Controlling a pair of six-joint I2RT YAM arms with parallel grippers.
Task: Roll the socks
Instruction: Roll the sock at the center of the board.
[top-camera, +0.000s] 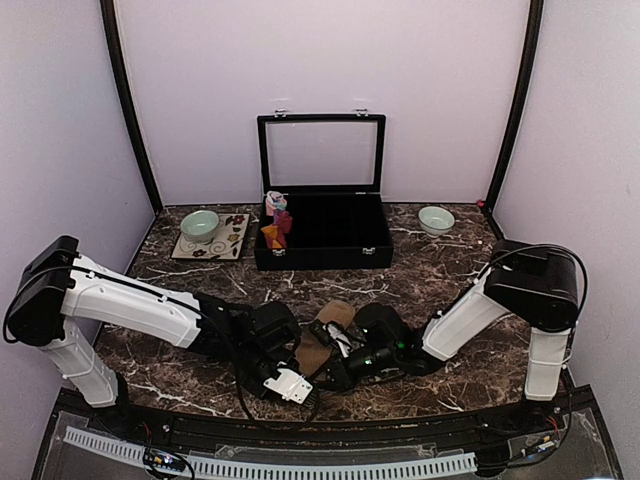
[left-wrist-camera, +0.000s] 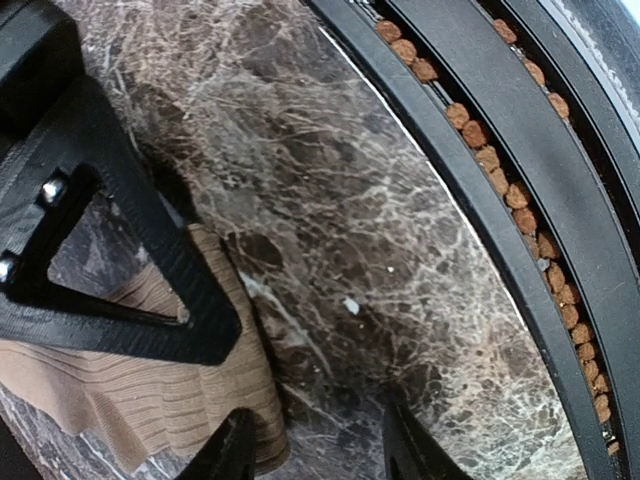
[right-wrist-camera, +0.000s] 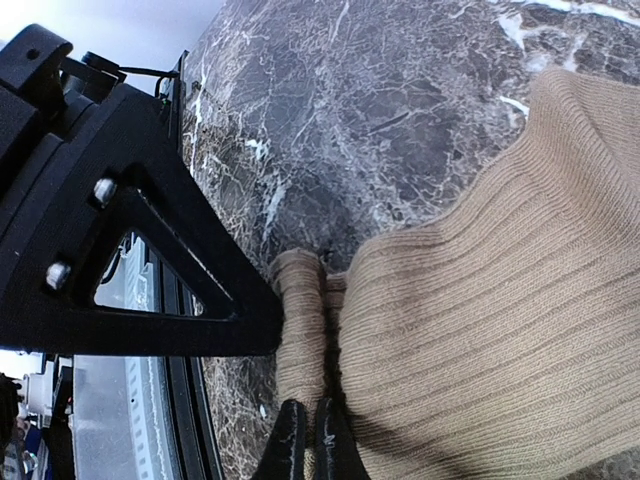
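The tan-brown socks (top-camera: 325, 335) lie flat on the marble near the front, between both arms. My right gripper (right-wrist-camera: 310, 445) is shut, pinching a fold at the ribbed tan sock's (right-wrist-camera: 470, 300) rolled edge. My left gripper (left-wrist-camera: 320, 450) is open with the tan sock's edge and bare marble between its fingers. Its left fingertip (left-wrist-camera: 235, 445) sits at the edge of the tan sock (left-wrist-camera: 150, 390). Its black triangular finger (left-wrist-camera: 120, 300) frame is over that sock. A red and orange sock bundle (top-camera: 277, 230) stands in the box's left end.
A black compartment box (top-camera: 320, 245) with its lid up stands at the back middle. A green bowl (top-camera: 200, 225) sits on a patterned mat at the back left, a pale bowl (top-camera: 435, 220) at the back right. The table's black front rail (left-wrist-camera: 480, 200) runs close by both grippers.
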